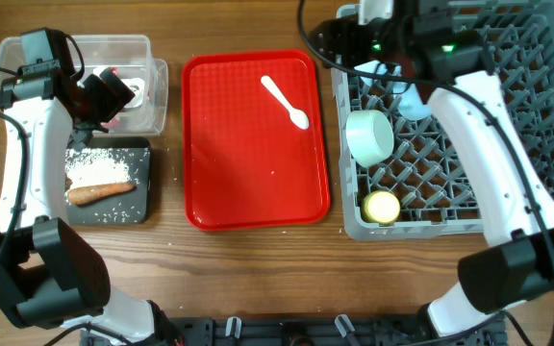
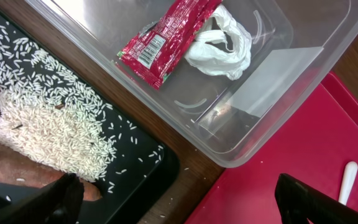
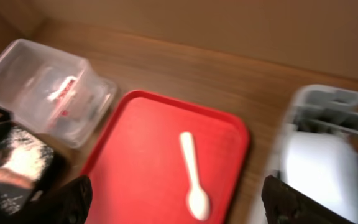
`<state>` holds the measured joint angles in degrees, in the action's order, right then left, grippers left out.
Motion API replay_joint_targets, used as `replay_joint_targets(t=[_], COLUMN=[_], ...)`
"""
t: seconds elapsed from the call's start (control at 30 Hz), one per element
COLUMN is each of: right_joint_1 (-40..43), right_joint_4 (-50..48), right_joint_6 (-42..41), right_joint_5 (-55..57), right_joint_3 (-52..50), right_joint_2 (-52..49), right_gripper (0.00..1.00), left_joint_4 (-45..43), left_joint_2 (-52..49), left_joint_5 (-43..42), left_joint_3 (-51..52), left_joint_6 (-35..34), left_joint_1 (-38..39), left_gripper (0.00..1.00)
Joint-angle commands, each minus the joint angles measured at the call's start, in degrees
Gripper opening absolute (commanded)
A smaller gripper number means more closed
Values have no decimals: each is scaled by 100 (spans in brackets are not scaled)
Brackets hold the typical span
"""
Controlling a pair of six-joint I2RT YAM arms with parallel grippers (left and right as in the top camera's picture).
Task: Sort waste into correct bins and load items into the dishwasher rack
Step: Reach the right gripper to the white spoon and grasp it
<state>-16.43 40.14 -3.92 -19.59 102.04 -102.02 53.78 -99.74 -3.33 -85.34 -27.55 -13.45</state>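
Note:
A white plastic spoon [image 1: 285, 101] lies on the red tray [image 1: 258, 183]; it also shows in the right wrist view [image 3: 192, 174]. A clear bin [image 1: 152, 96] holds a red wrapper [image 2: 166, 40] and crumpled white plastic [image 2: 219, 46]. A black tray [image 1: 142, 207] holds rice [image 1: 94, 165] and a brown sausage-like piece [image 1: 99, 192]. My left gripper [image 2: 179, 202] is open and empty over the gap between the black tray, the bin and the red tray. My right gripper [image 3: 179, 202] is open and empty, high above the red tray's right edge, beside the grey dishwasher rack [image 1: 508, 106].
The rack holds a pale green cup [image 1: 369, 136], a yellow round item [image 1: 383, 207] and a light blue piece [image 1: 412, 101]. Loose rice grains lie on the wood beside the black tray [image 2: 148, 180]. The right wrist view is blurred.

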Motion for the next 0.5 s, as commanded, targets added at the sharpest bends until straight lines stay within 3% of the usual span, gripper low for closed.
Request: replay_joint_targets(t=[0.0, 0.07, 0.27, 0.47], right_joint_1=[-525, -831, -960, -960], right_joint_4=[-92, -70, 125, 70], right_joint_6=[-393, -240, 94, 243], right_joint_5=[380, 1075, 1484, 2065], right_joint_3=[-20, -17, -17, -20], right_joint_2=[-686, -1187, -2299, -2844], right_gripper=[86, 84, 80, 64], left_joint_4=[-13, -13, -13, -13], left_joint_2=[42, 42, 42, 42], left_joint_5=[-7, -7, -7, -7], left_joint_3=[17, 17, 17, 17], left_joint_6=[7, 7, 7, 9], left_joint_1=[9, 9, 9, 9], left_gripper=[100, 100, 100, 100])
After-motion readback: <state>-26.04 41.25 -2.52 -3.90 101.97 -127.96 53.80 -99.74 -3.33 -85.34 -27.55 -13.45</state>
